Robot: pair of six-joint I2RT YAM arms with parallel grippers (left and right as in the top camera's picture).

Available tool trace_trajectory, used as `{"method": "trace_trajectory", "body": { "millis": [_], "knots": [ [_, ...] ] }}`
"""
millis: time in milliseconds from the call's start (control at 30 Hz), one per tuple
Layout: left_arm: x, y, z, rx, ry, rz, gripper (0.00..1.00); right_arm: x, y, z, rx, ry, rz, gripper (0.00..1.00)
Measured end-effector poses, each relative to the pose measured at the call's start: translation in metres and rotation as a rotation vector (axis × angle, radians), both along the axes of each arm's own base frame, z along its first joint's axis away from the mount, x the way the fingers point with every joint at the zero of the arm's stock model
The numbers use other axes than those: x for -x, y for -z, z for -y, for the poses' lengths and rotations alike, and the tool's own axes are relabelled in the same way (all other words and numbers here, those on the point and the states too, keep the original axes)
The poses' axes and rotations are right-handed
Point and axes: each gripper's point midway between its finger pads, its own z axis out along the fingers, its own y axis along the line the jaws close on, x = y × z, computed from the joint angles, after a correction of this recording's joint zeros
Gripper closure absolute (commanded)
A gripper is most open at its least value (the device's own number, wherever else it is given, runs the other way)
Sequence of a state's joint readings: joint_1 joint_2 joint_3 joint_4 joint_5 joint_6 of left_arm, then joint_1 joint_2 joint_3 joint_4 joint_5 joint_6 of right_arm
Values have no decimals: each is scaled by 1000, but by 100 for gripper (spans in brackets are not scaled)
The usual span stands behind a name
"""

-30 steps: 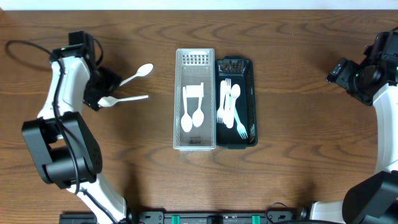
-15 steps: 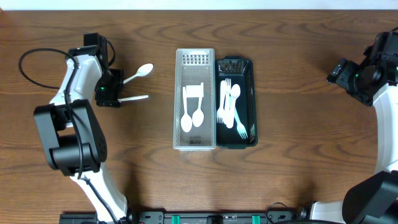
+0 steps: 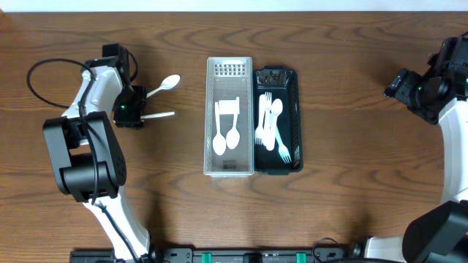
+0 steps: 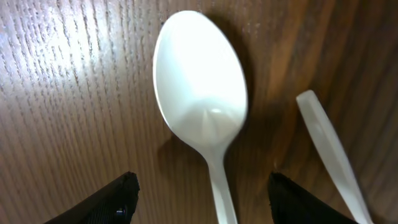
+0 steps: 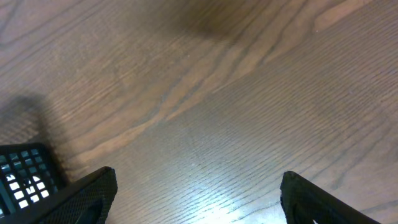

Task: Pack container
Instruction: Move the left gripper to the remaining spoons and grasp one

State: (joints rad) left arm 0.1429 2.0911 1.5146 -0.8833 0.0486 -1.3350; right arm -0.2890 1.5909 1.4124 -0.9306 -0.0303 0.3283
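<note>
Two white plastic spoons lie on the wooden table at the left. One spoon (image 3: 167,84) points its bowl up and right. The other spoon (image 3: 159,115) shows only its handle; its bowl is hidden under my left gripper (image 3: 133,107). In the left wrist view the open left gripper (image 4: 202,182) straddles the handle of the second spoon (image 4: 200,81), with the first spoon's handle (image 4: 329,149) to the right. The clear container (image 3: 229,169) holds two white spoons. The black container (image 3: 295,120) holds forks and a spoon. My right gripper (image 3: 400,84) is open and empty (image 5: 199,177).
The two containers stand side by side in the middle of the table. A black cable (image 3: 44,69) loops at the far left behind the left arm. A corner of the black container (image 5: 18,177) shows at the lower left of the right wrist view.
My left arm has swung right and closed in on the two loose spoons, now covering the bowl of the lower one. The spoons and the right arm have not moved.
</note>
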Motion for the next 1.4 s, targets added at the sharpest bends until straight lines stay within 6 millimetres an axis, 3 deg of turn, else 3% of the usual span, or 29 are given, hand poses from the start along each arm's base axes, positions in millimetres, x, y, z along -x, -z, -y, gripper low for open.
{"method": "trace_trajectory", "body": {
  "millis": [133, 267, 433, 700, 833, 967, 1167, 1400],
  "knots": [
    [-2, 6, -1, -4, 25, 2, 33, 0, 0, 0, 0, 0, 0, 13],
    [-4, 8, -1, -8, 58, 9, 41, 0, 0, 0, 0, 0, 0, 13],
    [-14, 8, -4, -26, 123, 52, 42, 0, 0, 0, 0, 0, -1, 13],
    [-8, 14, -3, -24, 164, 33, 42, 0, 0, 0, 0, 0, -1, 14],
    [-3, 17, -3, -25, 169, 18, 56, 1, 0, 0, -1, 0, -3, 14],
    [-1, 18, -4, -30, 188, 17, 92, 3, 2, -1, -4, 0, -15, 14],
    [-4, 17, 6, 22, 327, 40, 94, 5, 2, -1, -6, 0, -21, 14],
    [15, -3, 45, 222, 584, 72, 94, 5, 2, -1, -7, 0, -21, 14]
  ]
}}
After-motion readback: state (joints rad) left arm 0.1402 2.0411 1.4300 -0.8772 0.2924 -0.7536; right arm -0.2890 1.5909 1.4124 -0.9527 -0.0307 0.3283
